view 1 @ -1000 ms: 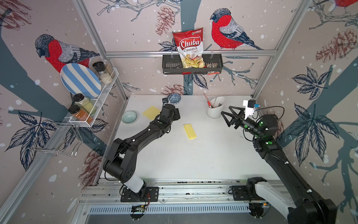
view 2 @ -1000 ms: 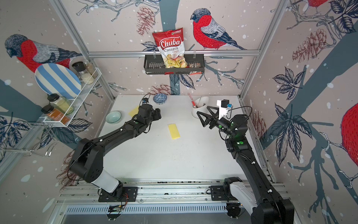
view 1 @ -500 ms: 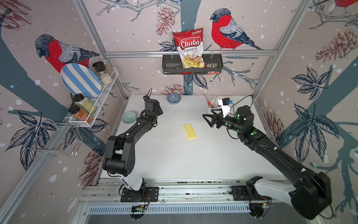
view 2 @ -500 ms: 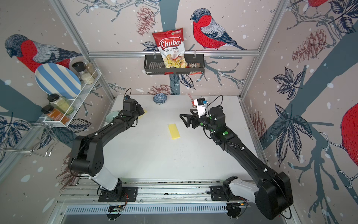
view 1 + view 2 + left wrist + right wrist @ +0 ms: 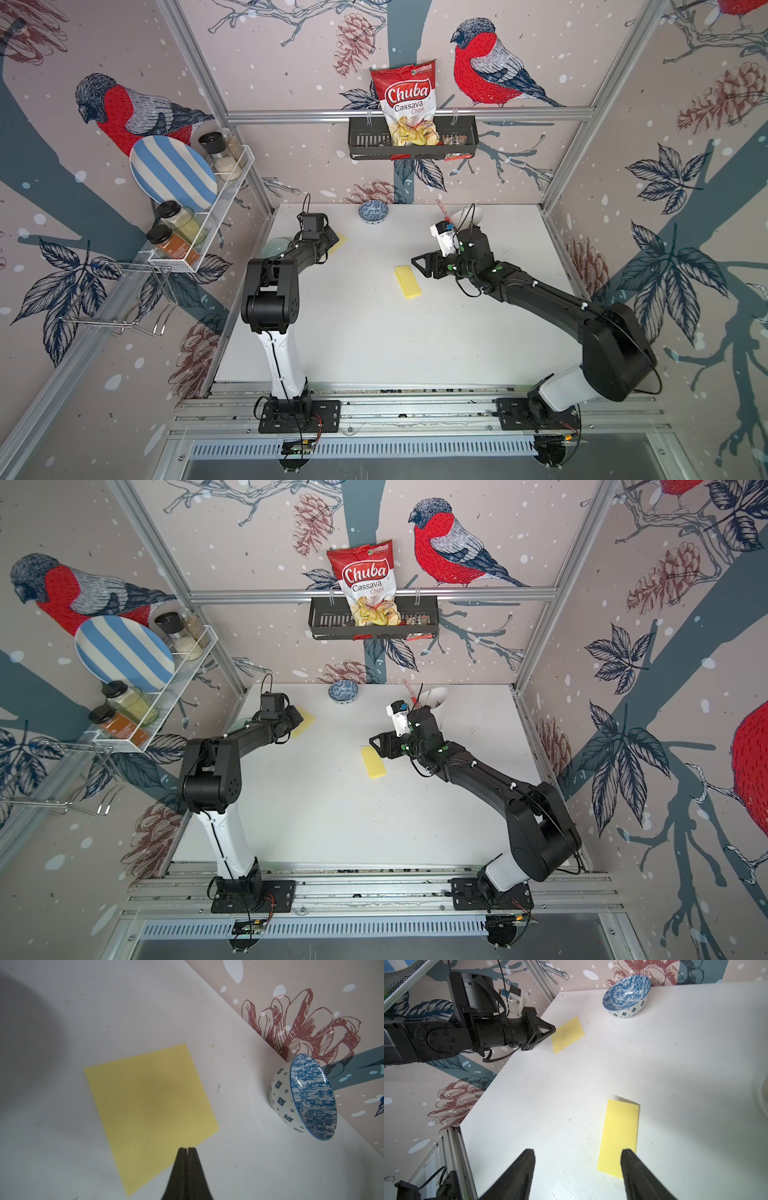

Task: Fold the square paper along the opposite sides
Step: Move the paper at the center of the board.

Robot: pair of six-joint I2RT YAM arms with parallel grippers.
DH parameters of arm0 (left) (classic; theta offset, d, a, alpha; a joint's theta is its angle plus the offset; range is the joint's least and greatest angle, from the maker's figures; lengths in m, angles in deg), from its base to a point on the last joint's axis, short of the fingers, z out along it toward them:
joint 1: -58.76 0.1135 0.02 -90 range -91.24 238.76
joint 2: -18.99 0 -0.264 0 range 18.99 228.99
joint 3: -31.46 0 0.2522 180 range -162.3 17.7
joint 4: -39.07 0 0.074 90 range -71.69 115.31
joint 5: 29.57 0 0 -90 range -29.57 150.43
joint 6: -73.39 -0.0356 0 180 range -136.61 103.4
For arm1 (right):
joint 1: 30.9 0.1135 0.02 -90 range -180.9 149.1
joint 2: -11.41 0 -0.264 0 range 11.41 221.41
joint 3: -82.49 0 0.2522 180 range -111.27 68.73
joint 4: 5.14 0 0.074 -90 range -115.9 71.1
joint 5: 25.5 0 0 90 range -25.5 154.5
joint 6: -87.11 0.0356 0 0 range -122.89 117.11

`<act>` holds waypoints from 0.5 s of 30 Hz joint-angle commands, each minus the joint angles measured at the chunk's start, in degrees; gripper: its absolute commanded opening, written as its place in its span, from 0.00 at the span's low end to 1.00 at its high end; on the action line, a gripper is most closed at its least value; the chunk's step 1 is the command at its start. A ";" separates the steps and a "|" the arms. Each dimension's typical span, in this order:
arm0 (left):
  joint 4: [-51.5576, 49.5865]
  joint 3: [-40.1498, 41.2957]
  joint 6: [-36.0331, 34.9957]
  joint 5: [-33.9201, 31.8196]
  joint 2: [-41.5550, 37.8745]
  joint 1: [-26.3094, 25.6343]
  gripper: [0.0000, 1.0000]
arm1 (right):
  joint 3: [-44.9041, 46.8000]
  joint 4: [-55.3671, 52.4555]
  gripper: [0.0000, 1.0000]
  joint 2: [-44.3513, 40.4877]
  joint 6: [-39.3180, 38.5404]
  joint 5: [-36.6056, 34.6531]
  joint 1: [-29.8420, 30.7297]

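Your left gripper (image 5: 187, 1149), jaws closed at the edge of the square paper (image 5: 149, 1103), may skid it across the counter (image 5: 249, 1157); right gripper (image 5: 577, 1152), jaws apart, could snag the folded paper (image 5: 620, 1132).

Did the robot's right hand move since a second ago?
Yes. The right gripper swung away from the white cup at the back of the table and is now next to the folded yellow paper, fingers apart.

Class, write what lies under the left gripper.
An edge of the unfolded yellow paper, flat on the table, lies under the shut left gripper. The gripper covers that spot, so contact cannot be judged.
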 commanded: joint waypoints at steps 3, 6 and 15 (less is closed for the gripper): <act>-2.74 -6.77 0.14 0.35 5.09 0.75 0.00 | -1.83 1.24 0.68 3.83 0.64 2.59 0.20; -4.40 -9.85 0.40 1.09 8.44 0.93 0.00 | -2.38 1.67 0.68 5.59 0.79 3.19 0.19; -5.99 -11.83 5.30 2.78 12.78 2.19 0.00 | -1.61 2.03 0.67 6.64 0.68 4.10 0.17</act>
